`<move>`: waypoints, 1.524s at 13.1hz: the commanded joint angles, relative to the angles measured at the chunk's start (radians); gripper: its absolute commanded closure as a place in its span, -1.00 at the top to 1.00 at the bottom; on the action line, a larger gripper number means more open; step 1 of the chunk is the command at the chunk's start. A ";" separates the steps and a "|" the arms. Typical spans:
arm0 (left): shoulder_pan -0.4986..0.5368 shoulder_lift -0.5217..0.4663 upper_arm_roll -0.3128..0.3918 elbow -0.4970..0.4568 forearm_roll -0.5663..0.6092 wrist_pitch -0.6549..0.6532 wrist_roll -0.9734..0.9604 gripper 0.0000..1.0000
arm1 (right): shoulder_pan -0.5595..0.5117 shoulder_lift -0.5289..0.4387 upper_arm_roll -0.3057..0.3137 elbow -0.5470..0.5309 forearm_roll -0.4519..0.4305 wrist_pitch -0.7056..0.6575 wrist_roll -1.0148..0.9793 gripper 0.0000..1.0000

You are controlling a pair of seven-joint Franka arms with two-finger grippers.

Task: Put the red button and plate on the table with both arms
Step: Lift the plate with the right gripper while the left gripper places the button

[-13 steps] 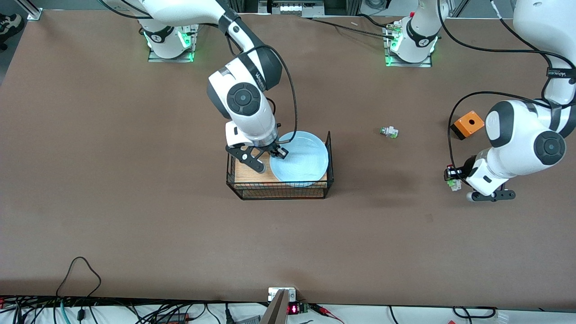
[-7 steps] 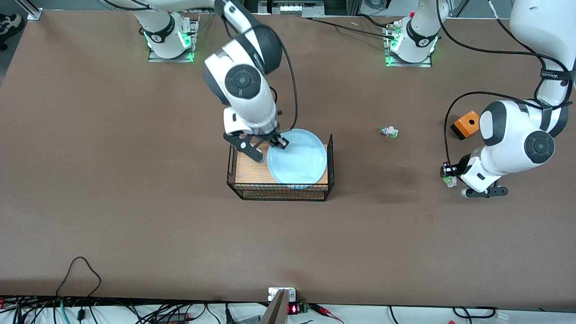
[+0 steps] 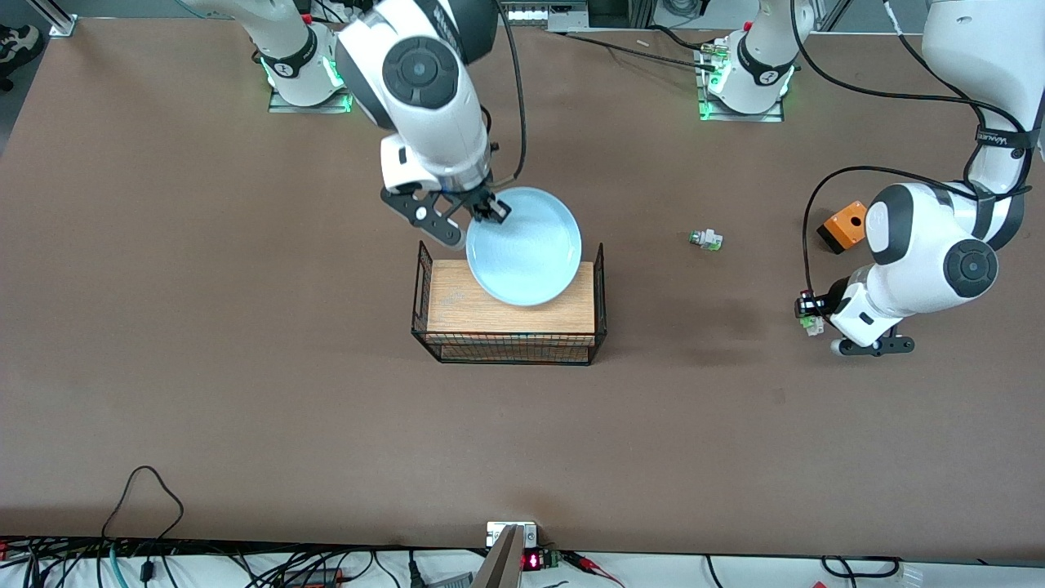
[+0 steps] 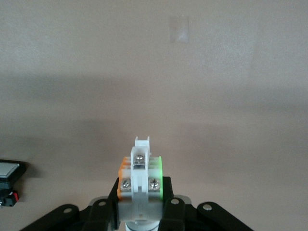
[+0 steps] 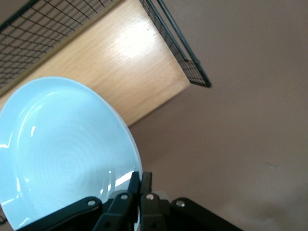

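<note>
The pale blue plate (image 3: 524, 245) hangs tilted over the rack's edge that faces the robots' bases, clear of the wood top. My right gripper (image 3: 482, 208) is shut on its rim; in the right wrist view the fingers (image 5: 140, 185) pinch the plate (image 5: 62, 154). My left gripper (image 3: 811, 314) is shut on the red button (image 3: 808, 309) and holds it over the brown table (image 3: 245, 327) near the left arm's end. In the left wrist view the button's whitish body (image 4: 139, 178), with orange and green sides, sits in that gripper (image 4: 140, 204). Its red cap is hidden there.
The black wire rack with a wood top (image 3: 506, 327) stands mid-table and shows in the right wrist view (image 5: 120, 57). A green-capped switch (image 3: 705, 239) lies between the rack and an orange box (image 3: 849, 224). A black white-capped button (image 4: 8, 173) shows in the left wrist view.
My right gripper has lifted the plate off the rack's wood top and carried it toward the robots' bases. My left gripper has shifted slightly with the red button.
</note>
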State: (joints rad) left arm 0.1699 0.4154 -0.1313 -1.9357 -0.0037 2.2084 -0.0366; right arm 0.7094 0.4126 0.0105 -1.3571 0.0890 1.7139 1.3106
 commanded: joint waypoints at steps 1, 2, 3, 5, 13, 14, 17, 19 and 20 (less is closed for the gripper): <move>0.008 0.016 -0.011 -0.011 0.016 0.013 0.017 -1.00 | -0.001 -0.076 -0.009 -0.005 -0.008 -0.106 -0.002 -1.00; 0.010 0.026 -0.011 -0.011 0.016 0.017 0.017 -1.00 | -0.007 -0.098 -0.012 -0.005 -0.009 -0.137 -0.014 -1.00; 0.010 0.039 -0.011 -0.011 0.016 0.034 0.018 -1.00 | -0.033 -0.121 -0.014 -0.005 -0.009 -0.172 -0.063 -1.00; 0.010 0.059 -0.011 -0.011 0.016 0.048 0.032 -1.00 | -0.092 -0.162 -0.015 -0.005 -0.002 -0.229 -0.189 -1.00; -0.001 0.120 -0.016 -0.031 0.016 0.045 0.087 -1.00 | -0.649 -0.170 -0.020 -0.008 0.112 -0.341 -1.082 -1.00; -0.001 0.129 -0.016 -0.032 0.016 0.045 0.090 -1.00 | -0.704 -0.152 -0.020 -0.008 0.112 -0.339 -1.202 -1.00; -0.001 0.140 -0.017 -0.029 0.016 0.039 0.092 -0.72 | -0.792 -0.098 -0.020 -0.008 0.110 -0.320 -1.344 -1.00; -0.001 0.123 -0.019 -0.014 0.016 0.001 0.078 0.99 | -0.826 -0.061 -0.020 -0.008 0.112 -0.281 -1.428 -1.00; -0.001 0.109 -0.019 0.004 0.014 -0.022 0.077 1.00 | -0.844 -0.039 -0.020 -0.008 0.113 -0.252 -1.471 -1.00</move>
State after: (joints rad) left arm 0.1679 0.5533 -0.1471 -1.9578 -0.0037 2.2360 0.0329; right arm -0.0988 0.3431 -0.0298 -1.3729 0.1845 1.4268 -0.0878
